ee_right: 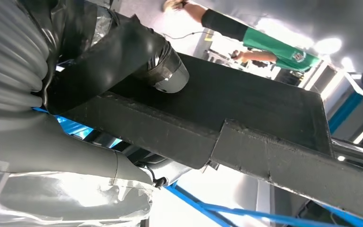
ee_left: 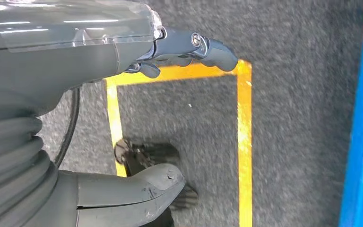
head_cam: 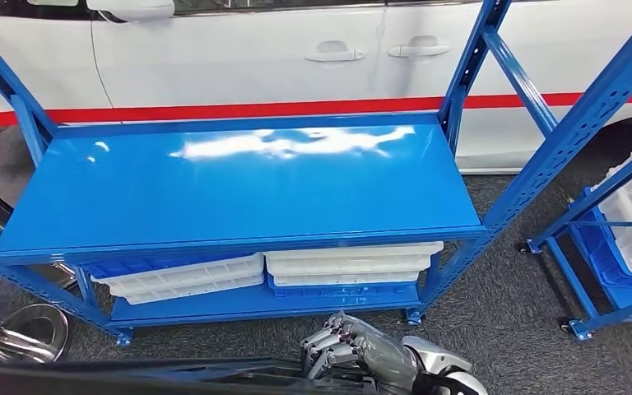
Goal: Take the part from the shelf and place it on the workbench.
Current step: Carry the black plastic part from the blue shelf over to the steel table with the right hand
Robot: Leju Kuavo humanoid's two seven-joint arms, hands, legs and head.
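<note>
The right robot hand (ee_right: 123, 66) grips a long black part (ee_right: 246, 118), lying sideways, low before the blue rack (head_cam: 239, 189). The left robot hand (ee_left: 170, 52) hangs empty, fingers apart.

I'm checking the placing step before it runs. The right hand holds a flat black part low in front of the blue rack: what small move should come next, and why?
Probably keep the black part held and back away from the blue top surface. The part sits below that surface's front edge in the head view, so backing away first should avoid striking the edge.
</note>
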